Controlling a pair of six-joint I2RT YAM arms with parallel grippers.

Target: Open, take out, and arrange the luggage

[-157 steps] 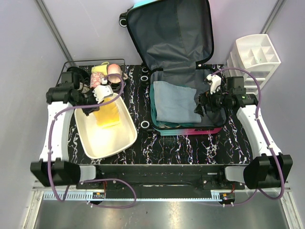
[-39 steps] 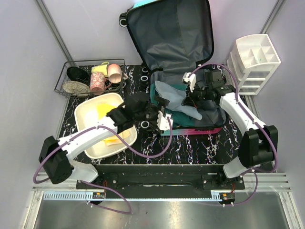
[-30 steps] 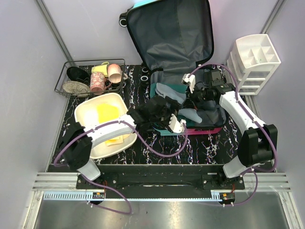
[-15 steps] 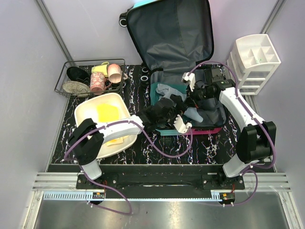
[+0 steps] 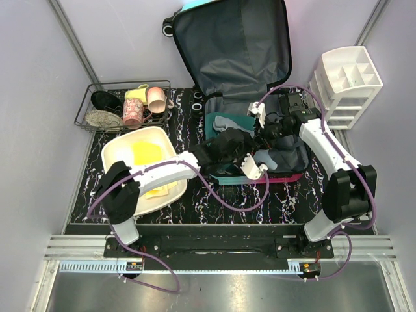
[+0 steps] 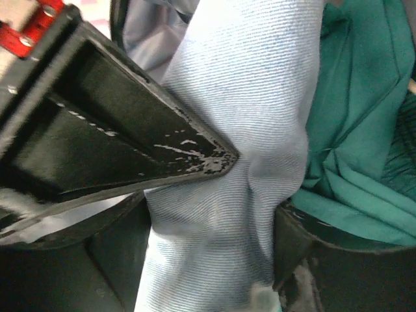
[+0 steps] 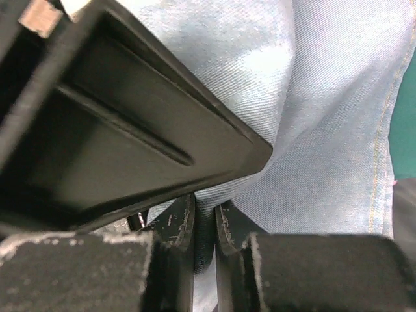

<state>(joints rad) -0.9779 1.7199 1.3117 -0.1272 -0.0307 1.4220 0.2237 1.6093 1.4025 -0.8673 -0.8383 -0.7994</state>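
With the luggage (image 5: pixel 237 45) open at the worktop's far edge, unpacking is in hand: the left gripper (image 6: pixel 260 185) straddles the jeans (image 6: pixel 260 78) with fingers apart, the right gripper (image 7: pixel 205 214) has its fingers nearly together, hold unclear, and next the left should clamp and lift.

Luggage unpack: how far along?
Done: luggage stands open; a yellow item lies in the white tub. In hand: left gripper straddles and right gripper pinches the denim garment inside. To do: lift it out, then the teal garment, and arrange.
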